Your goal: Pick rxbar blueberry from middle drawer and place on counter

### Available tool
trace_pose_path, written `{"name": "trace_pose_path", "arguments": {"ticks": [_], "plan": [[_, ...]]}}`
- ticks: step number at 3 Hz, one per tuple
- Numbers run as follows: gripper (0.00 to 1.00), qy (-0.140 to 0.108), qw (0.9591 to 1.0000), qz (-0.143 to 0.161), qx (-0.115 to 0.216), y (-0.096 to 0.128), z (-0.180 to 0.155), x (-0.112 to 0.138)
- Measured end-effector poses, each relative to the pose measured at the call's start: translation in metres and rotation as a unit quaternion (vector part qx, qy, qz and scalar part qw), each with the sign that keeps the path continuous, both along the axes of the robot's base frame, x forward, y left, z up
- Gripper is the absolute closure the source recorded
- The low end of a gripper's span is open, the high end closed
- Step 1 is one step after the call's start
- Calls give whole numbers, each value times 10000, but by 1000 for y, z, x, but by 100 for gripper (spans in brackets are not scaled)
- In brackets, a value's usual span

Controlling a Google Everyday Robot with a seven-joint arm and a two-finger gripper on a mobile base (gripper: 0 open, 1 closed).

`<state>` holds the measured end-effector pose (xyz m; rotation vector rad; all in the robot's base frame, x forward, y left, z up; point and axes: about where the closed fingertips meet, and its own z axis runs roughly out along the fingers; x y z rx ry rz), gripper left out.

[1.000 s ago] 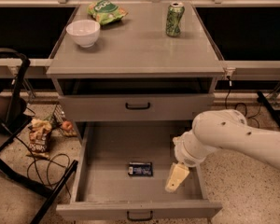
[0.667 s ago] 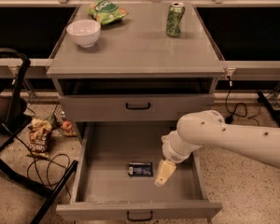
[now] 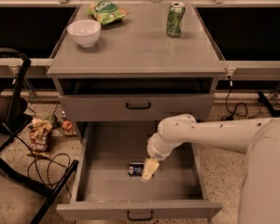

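Hand (image 3: 149, 170) further left, at rxbar blueberry (image 3: 135, 168)

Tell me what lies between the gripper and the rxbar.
Nothing: in the camera view, the gripper, down in the drawer, overlaps one end of the rxbar.

A white bowl (image 3: 84, 32) stands upright at the left, with a green crinkled snack bag (image 3: 107, 11) lying just behind it and a green can (image 3: 176, 19) upright well apart at the right. Below them a shut grey drawer front (image 3: 98, 108) carries a small black handle (image 3: 138, 106). On the speckled floor (image 3: 18, 202) at the left lie a crumpled snack packet (image 3: 38, 136) and a small reddish round thing (image 3: 66, 125) — too blurred to name — beside loops of black cable (image 3: 46, 164) and a black frame (image 3: 11, 101); another cable (image 3: 235, 108) trails at the right.
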<state>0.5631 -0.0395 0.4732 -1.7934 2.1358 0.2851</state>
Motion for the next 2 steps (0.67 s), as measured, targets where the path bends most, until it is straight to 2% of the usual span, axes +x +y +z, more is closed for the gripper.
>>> {"name": "trace_pose_path", "arguments": {"ticks": [2], "plan": [[0,22,9994,182,308,18,-57,21]]}}
